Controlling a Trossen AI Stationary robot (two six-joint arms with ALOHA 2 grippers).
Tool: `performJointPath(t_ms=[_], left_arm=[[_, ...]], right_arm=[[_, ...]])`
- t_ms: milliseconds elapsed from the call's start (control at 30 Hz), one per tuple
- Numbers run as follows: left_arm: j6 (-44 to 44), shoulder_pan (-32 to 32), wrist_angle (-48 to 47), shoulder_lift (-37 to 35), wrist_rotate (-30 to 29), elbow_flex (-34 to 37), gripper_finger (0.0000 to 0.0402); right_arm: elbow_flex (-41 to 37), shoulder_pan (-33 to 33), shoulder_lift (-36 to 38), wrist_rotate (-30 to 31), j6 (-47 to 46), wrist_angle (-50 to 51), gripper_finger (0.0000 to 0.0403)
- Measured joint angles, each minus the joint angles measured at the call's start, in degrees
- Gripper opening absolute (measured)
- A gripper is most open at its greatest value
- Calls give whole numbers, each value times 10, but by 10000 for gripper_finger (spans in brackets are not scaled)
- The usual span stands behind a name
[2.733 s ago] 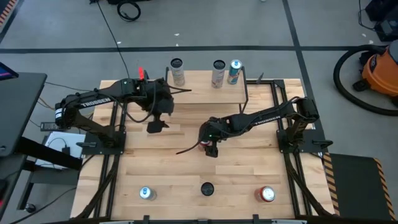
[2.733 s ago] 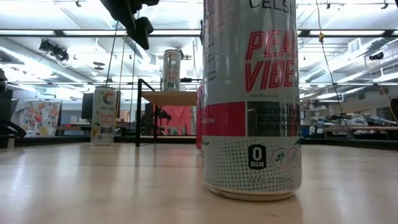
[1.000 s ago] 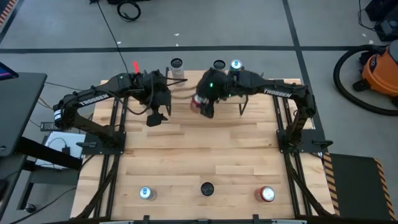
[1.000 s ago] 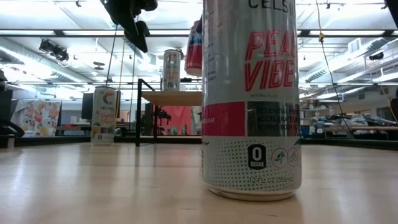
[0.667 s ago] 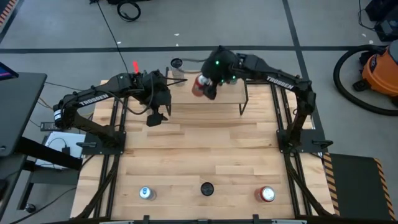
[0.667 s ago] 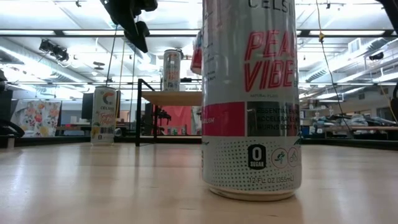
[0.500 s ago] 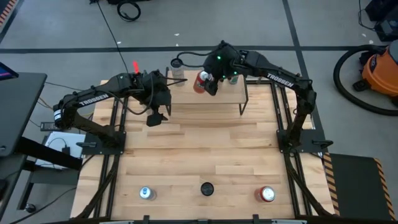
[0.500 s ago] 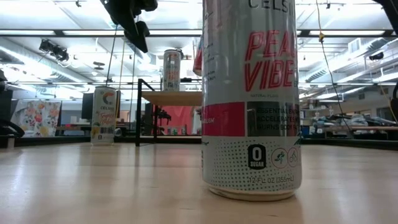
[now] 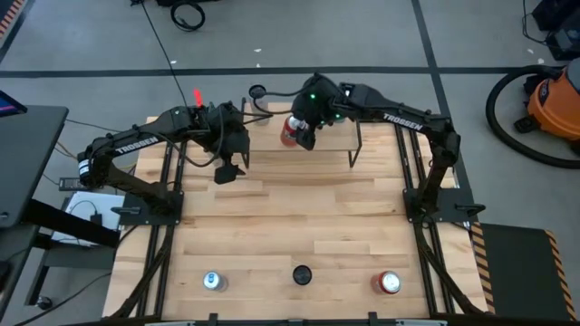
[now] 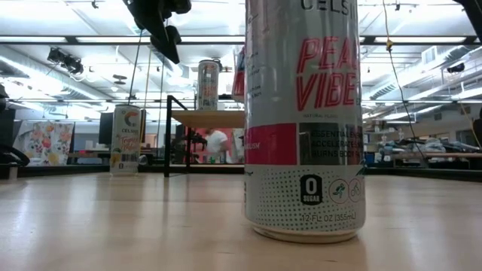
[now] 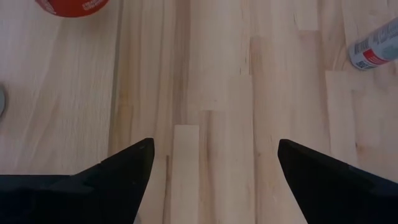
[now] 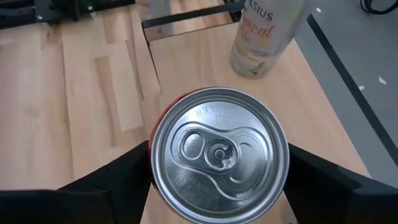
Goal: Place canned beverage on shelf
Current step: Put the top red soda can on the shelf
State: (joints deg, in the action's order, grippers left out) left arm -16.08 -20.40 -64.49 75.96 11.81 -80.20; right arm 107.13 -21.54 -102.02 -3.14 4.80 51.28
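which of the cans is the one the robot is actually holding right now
The red can, gripped by the right gripper over the shelf at the far edge. The other cans stand free, including three along the table's near edge.

Large silver can (image 10: pixel 303 120) right of centre on the surface (image 10: pixel 120 226); shelf (image 10: pixel 205 119) mid-frame carrying a can (image 10: pixel 208 84); dark tool (image 10: pixel 162 26) upper left.

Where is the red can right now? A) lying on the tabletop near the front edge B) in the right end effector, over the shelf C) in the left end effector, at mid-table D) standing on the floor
B: the right end effector flanks the red can on both sides, above the shelf board; the high view puts it near the shelf's middle.
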Motion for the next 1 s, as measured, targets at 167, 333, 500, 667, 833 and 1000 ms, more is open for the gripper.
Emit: performJointPath(t_ms=[167,333,500,667,833,1000], left_arm=[[5,0,0,0,0,0,353],[5,0,0,0,0,0,353],[5,0,0,0,0,0,353],[5,0,0,0,0,0,353],[5,0,0,0,0,0,353],[5,0,0,0,0,0,353]], right_arm=[[-17,-1,0,-3,5,-30,328],[-19,-1,0,-11,14,-31,327],[-19,-3,0,-11,10,-35,335],[-19,-3,0,-11,1,-36,339],[-19,-3,0,-11,3,-37,340],[-19,-3,0,-10,3,-44,345]])
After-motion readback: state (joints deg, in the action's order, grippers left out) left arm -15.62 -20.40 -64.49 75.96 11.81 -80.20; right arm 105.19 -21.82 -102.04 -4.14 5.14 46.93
